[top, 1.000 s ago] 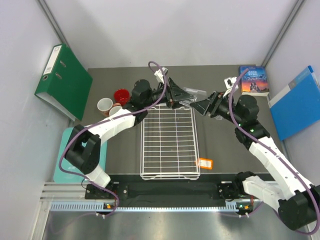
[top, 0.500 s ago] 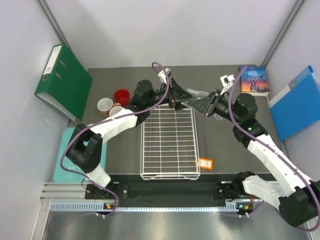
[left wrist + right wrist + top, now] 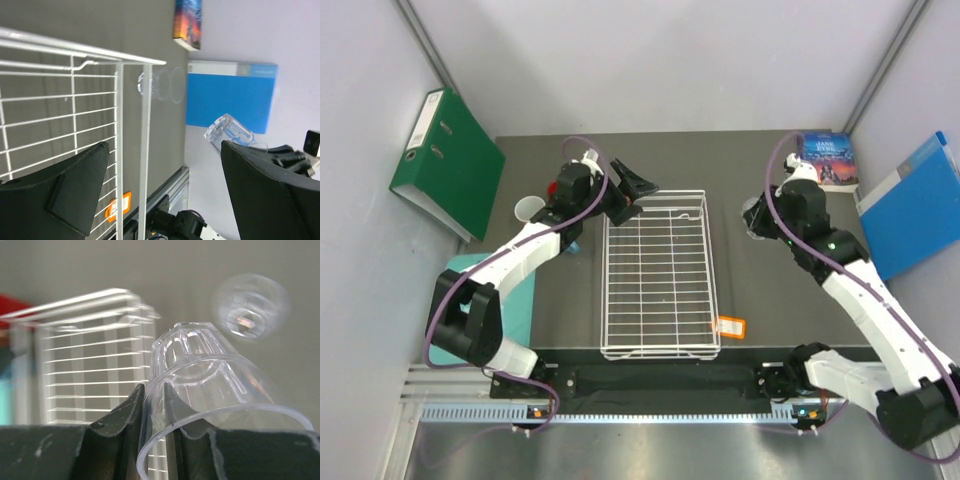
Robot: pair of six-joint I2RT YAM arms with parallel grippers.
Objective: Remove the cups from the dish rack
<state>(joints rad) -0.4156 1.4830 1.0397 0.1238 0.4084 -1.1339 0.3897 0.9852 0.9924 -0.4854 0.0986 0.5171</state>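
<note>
**Glass handover complete, rack cleared**

One clear glass tumbler [image 3: 200, 370] is held by the right gripper [image 3: 154, 405] above the tabletop [image 3: 760, 300], to the right of the far right corner of the dish rack [image 3: 660, 270]. The jaws are closed on the tumbler wall at the rim, one finger inside the mouth and one outside. This hold is judged to suit smooth glass, which offers no handle.

The left gripper [image 3: 635, 195] is spread fully and holds nothing. It hangs at the rack's far left corner. The wide opening is judged to be clearance for release.

A second tumbler [image 3: 160, 85] stands, apparently upright, on the tabletop beyond the rack's far right corner. A red mug [image 3: 554, 186] and a pale mug [image 3: 527, 208] stand on the tabletop left of the far left corner. No cup is seen in the rack.

One second earlier, both grippers were together over the rack's far edge. The left arm has since been drawn back leftward and its jaws opened. The right arm has been drawn rightward with its jaws closed on the tumbler.
</note>
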